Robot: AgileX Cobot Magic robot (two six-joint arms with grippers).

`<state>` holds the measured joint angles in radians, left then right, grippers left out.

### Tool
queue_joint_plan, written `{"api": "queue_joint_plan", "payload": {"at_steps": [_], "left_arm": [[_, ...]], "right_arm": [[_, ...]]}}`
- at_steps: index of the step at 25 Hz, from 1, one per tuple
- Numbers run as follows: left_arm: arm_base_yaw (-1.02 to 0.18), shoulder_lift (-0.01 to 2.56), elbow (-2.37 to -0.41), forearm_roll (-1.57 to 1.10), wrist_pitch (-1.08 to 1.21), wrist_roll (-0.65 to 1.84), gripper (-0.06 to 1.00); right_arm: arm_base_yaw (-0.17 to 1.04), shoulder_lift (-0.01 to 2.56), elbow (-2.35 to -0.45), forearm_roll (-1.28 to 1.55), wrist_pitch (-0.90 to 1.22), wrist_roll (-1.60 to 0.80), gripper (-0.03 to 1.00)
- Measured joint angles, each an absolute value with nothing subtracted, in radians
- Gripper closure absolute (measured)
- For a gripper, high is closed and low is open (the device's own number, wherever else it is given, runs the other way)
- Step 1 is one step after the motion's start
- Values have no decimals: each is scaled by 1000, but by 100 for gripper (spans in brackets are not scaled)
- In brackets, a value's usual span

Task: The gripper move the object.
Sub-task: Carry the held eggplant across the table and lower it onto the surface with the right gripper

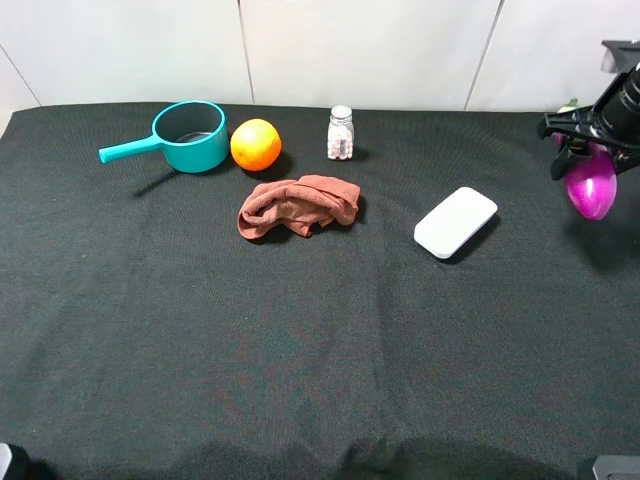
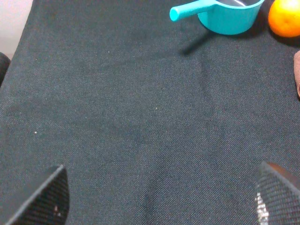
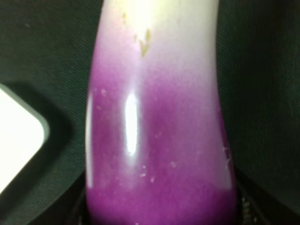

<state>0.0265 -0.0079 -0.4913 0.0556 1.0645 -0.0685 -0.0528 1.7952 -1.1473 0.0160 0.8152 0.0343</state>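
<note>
Right pincer (image 1: 588,155) clamped on eggplant (image 1: 592,188), hanging tip-down above cloth (image 1: 300,350), far right; left pincer (image 2: 159,197) spread wide.

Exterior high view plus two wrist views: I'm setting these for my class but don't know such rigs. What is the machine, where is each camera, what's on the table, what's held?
This is a robot with two arms, each ending in a two-fingered end effector. The wide picture comes from a camera mounted high above a table under black cloth. On it lie a teal plastic saucepan, a round orange fruit, a small clear jar of pale pellets, a crumpled reddish-brown rag and a flat white rounded box. The other two pictures come from cameras on the wrists. The left end effector is open. The right end effector grips a glossy purple-and-white eggplant, which fills its picture.
</note>
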Motion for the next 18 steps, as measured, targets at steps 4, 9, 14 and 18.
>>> {"api": "queue_joint_plan", "payload": {"at_steps": [4,9,14,18], "left_arm": [[27,-8,-491,56,1064,-68,11],[27,-8,-491,56,1064,-68,11],[27,-8,-491,56,1064,-68,11],[27,-8,-491,56,1064,-68,11]], "right_arm": [[-55,1824,-1147,15,807,35,58],[-55,1872,-1147,19,792,32,58],[-55,1907,-1147,28,774,21,58],[-55,1940,-1147,44,756,14,58]]}}
